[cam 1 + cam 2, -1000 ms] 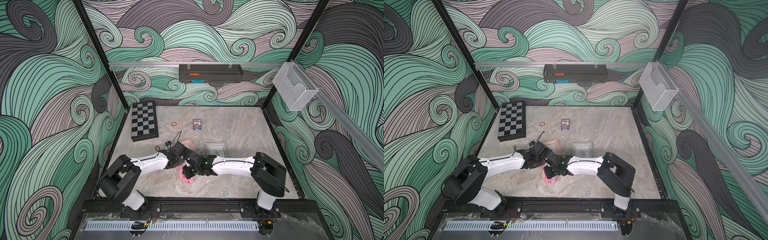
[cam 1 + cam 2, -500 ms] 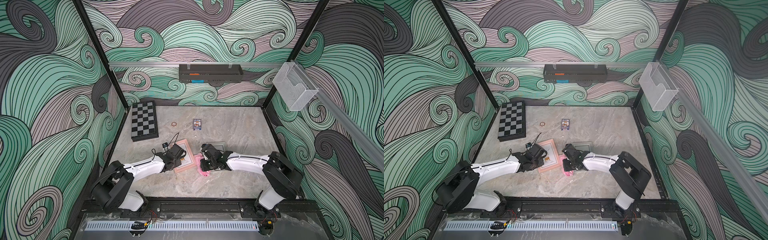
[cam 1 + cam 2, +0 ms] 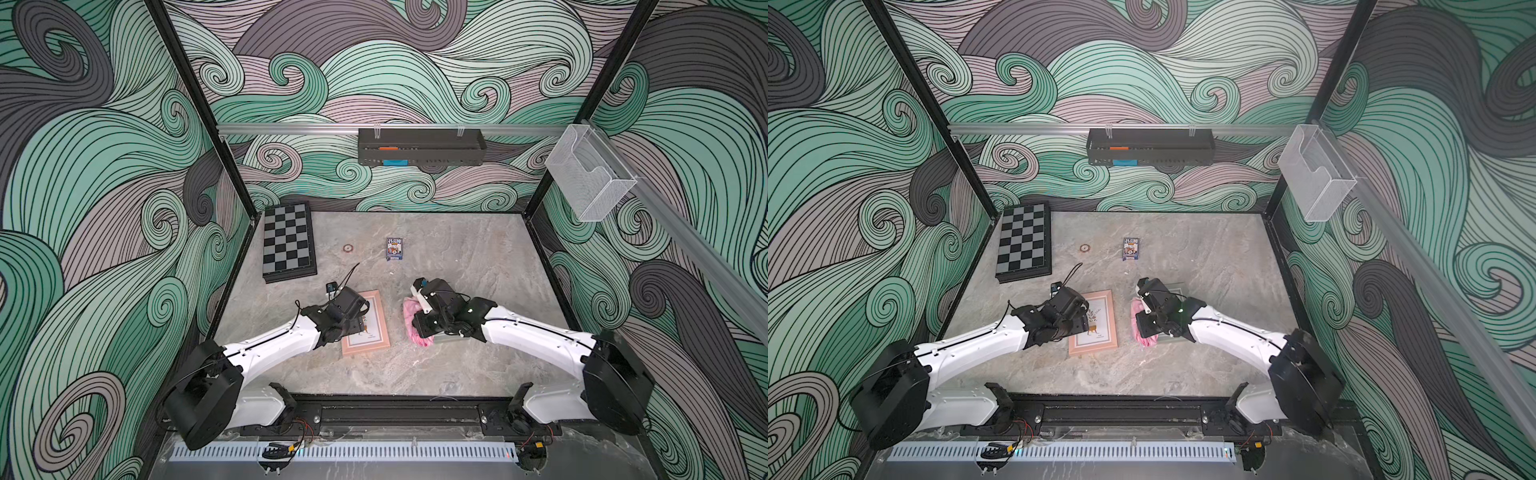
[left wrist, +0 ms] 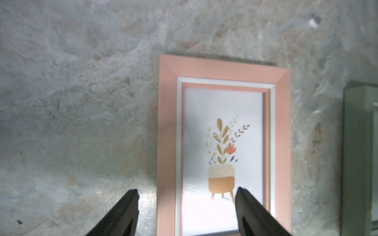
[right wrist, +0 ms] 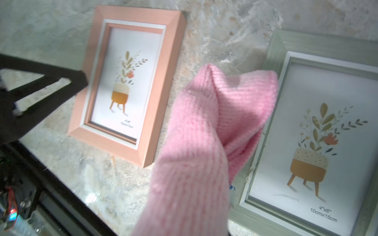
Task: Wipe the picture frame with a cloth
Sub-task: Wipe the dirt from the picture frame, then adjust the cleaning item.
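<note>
Pink cloth (image 3: 415, 328) is pinched in the right pincer (image 3: 420, 322), between two picture frames on the counter (image 3: 457, 257).

The right pincer is pressed together on the bunched cloth. In both top views the cloth is just beside the pink frame (image 3: 365, 349), with a narrow strip of counter between them. In the right wrist view its folds cover part of the rim of the green frame (image 5: 276, 61). Both frames lie flat and face up, each with a print of a plant in a pot. The left pincer (image 4: 187, 190) is spread wide: one finger is over bare counter, the other over the picture, with the pink frame's long edge between them. A chessboard (image 3: 286, 243) and a small card box (image 3: 394, 248) lie further back.
</note>
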